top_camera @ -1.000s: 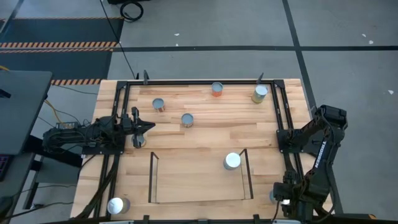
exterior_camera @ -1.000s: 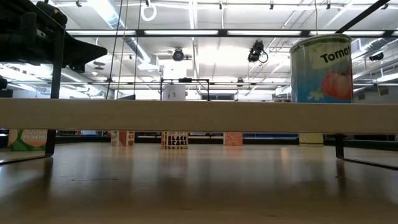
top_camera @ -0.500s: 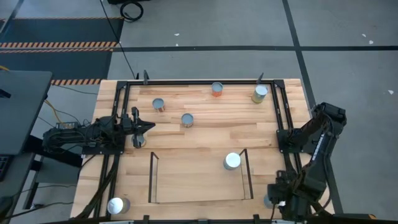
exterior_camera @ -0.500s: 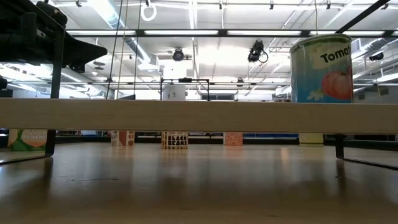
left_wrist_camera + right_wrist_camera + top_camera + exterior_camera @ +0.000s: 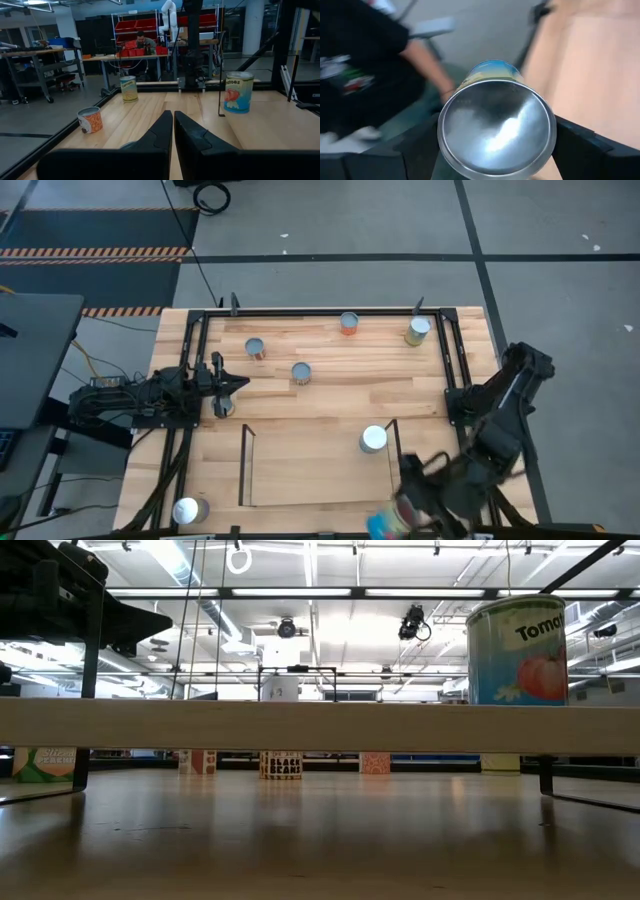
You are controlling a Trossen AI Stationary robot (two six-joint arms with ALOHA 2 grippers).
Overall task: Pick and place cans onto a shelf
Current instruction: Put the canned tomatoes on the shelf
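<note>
Now the right gripper point(image 5: 495, 150), jaws clamped around a round silver-topped metal can point(image 5: 496, 131) with a blue side, has swung from the table's point(image 5: 320, 395) right edge to the near edge beside the low dark-railed wooden shelf point(image 5: 320, 480). One can point(image 5: 373, 439) already stands there. The left gripper point(image 5: 173, 131), jaws shut, waits at the left edge.

A black frame point(image 5: 190, 350) edges the wooden counter point(image 5: 330, 395). At eleven o'clock on the floor lies hazard-striped tape point(image 5: 95, 251) and a coiled cable point(image 5: 211, 195). A person point(image 5: 360, 55) in a dark shirt stands beyond the counter; red bins point(image 5: 145, 25) fill a distant rack.
</note>
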